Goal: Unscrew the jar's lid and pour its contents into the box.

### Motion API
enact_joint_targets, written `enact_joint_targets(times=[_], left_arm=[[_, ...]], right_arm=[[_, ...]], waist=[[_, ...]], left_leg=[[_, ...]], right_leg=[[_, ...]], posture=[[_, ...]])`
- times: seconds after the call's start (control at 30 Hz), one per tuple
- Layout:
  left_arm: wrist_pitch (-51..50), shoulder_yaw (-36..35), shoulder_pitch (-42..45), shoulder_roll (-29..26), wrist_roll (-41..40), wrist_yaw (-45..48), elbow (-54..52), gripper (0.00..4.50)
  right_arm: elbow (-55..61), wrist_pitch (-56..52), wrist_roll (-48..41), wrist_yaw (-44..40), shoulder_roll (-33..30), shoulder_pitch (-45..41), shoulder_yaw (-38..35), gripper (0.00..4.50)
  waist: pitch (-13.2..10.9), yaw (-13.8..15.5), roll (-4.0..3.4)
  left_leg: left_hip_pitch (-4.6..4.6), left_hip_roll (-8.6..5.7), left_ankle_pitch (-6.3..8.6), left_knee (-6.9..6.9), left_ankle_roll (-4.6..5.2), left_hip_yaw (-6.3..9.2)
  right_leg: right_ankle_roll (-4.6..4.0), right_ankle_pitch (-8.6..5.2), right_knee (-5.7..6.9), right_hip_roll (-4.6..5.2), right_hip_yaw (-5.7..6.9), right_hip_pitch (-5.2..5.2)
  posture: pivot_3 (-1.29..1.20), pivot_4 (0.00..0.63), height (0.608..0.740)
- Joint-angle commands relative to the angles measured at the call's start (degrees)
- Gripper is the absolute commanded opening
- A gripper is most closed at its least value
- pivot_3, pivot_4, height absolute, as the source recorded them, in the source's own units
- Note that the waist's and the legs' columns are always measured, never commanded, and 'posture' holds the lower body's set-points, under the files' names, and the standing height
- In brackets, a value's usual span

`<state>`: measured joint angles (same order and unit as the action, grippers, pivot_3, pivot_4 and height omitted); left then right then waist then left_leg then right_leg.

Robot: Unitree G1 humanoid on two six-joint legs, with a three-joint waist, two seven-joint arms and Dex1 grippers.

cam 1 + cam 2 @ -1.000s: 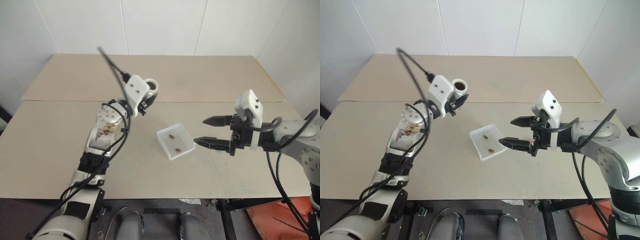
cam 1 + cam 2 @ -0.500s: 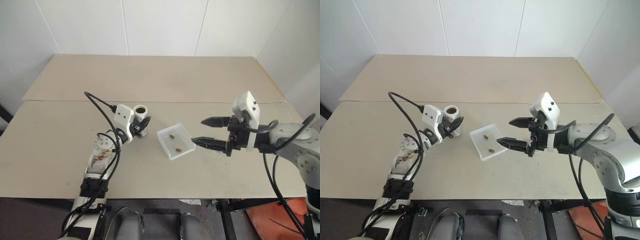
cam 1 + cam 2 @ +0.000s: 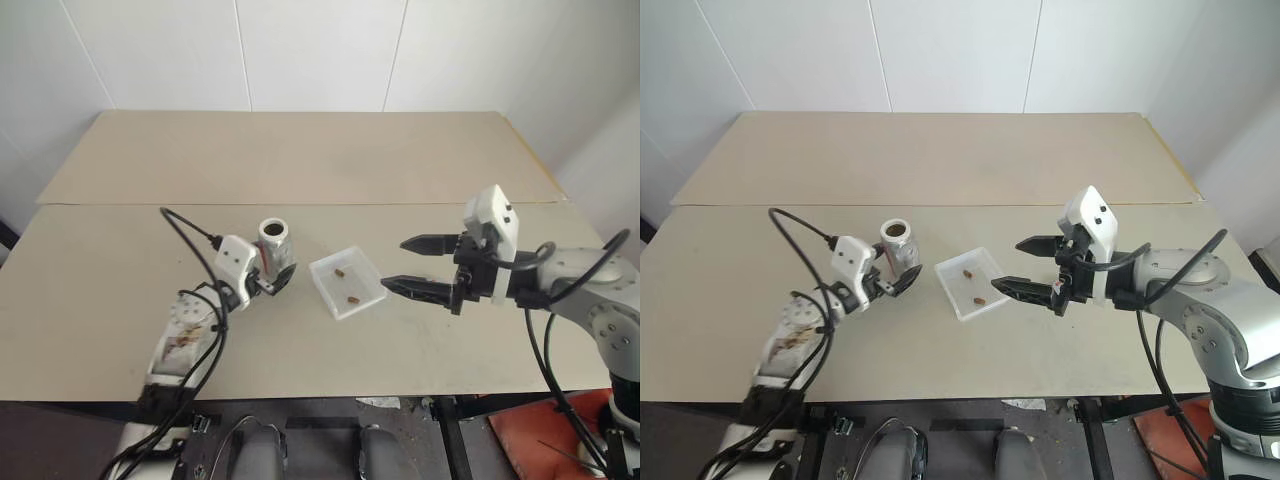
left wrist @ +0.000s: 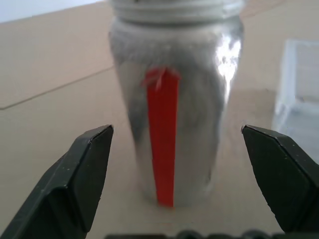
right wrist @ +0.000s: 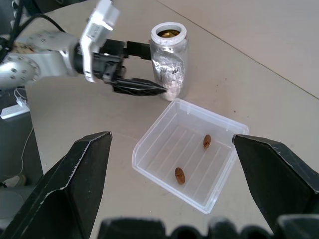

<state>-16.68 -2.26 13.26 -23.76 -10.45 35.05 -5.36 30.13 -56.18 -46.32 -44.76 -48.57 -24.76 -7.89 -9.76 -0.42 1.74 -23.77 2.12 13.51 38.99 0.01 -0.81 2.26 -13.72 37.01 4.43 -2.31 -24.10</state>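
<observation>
On the tan surface [image 3: 420, 160], largest first: right gripper [image 3: 403, 264], spread and empty, hangs just beside the box [image 3: 347, 283]; a careless swing could shove it. Left gripper [image 3: 897, 274], released, brackets the upright, lidless jar [image 3: 273, 244], its fingers [image 4: 79, 174] apart from the wall; clipping it while backing off would topple it. Two pellets [image 5: 179, 175] lie inside the box.
</observation>
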Motion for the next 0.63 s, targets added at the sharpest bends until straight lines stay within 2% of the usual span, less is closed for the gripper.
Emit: enact_joint_targets(times=[0.03, 0.17, 0.33, 0.47, 0.63], left_arm=[[-4.11, -6.8, -7.03, -6.53, -7.14, 6.23, -11.14, 4.49], [-7.18, -18.03, -15.48, -17.03, -18.77, 18.1, -17.98, 4.49], [-3.52, -33.52, -20.62, -26.55, -27.37, 33.35, -17.19, 4.49], [-3.38, -40.15, -22.43, -30.82, -29.13, 39.5, -13.5, 4.49], [-2.28, -40.97, -23.41, -30.84, -28.33, 40.04, -13.23, 4.49]], right_arm=[[2.78, 1.69, -1.07, 0.33, -0.71, 2.63, -4.11, 4.5], [4.1, 2.91, -0.22, 0.25, -1.12, 7.08, -6.14, 4.5], [2.9, 6.13, 0.19, -3.34, -3.17, 11.53, -10.21, 4.5], [0.79, 8.43, 0.95, -6.6, -5.86, 13.06, -12.42, 4.5], [-1.98, 10.82, 2.54, -9.67, -8.39, 12.59, -11.37, 4.5]], waist=[[0.0, -0.2, 0.0], [0.0, -0.34, 0.0], [0.01, -0.1, 0.01], [0.02, -0.28, 0.0], [0.01, -0.32, 0.01]], left_leg=[[0.0, 0.01, 0.0, -0.02, 0.0, 0.0], [0.07, 0.05, 0.0, -0.03, -0.01, -0.05], [0.26, 0.07, 0.0, -0.06, -0.02, -0.16], [0.28, 0.14, 0.01, -0.1, -0.02, -0.25], [0.42, 0.2, 0.01, -0.17, -0.02, -0.42]], right_leg=[[0.0, 0.0, -0.01, 0.0, 0.0, 0.01], [-0.02, -0.01, 0.01, 0.0, -0.01, -0.01], [-0.03, -0.06, -0.06, 0.01, 0.04, 0.17], [-0.05, -0.06, -0.09, -0.04, 0.01, 0.15], [-0.06, -0.08, -0.09, -0.06, -0.08, 0.17]], posture=[[0.0, 0.15, 0.74], [0.0, 0.15, 0.74], [0.0, 0.15, 0.74], [0.0, 0.15, 0.74], [0.0, 0.15, 0.74]])
